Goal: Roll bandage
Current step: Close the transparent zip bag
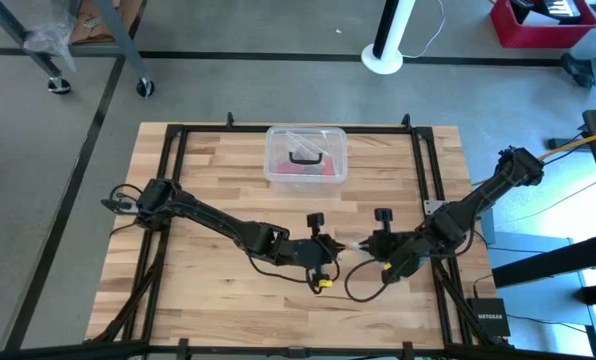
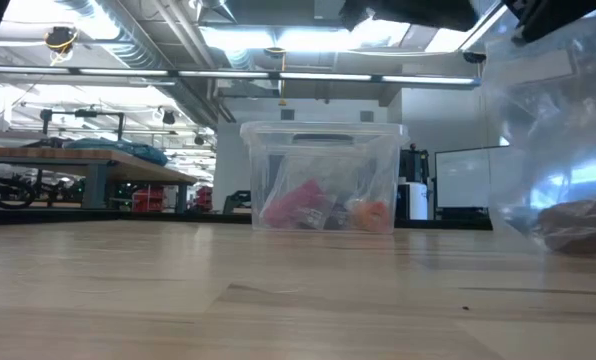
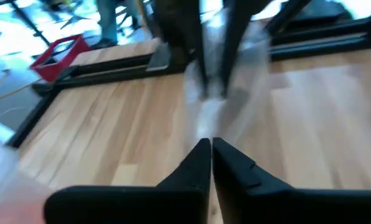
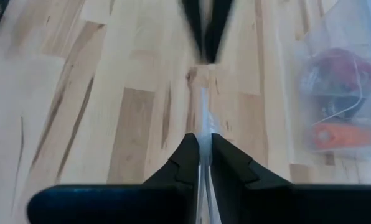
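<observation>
While only the right clenches the clear bag (image 1: 356, 245), left hand (image 1: 334, 243), right hand (image 1: 370, 244), tips facing, mid-table.

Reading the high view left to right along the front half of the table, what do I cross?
Left end effector, shut → thin clear plastic bag held by the right end effector alone → right end effector, shut on the bag. The clear box sits farther back, above this line.

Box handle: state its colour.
Black; the handle of the clear box shows best from the high view.
</observation>
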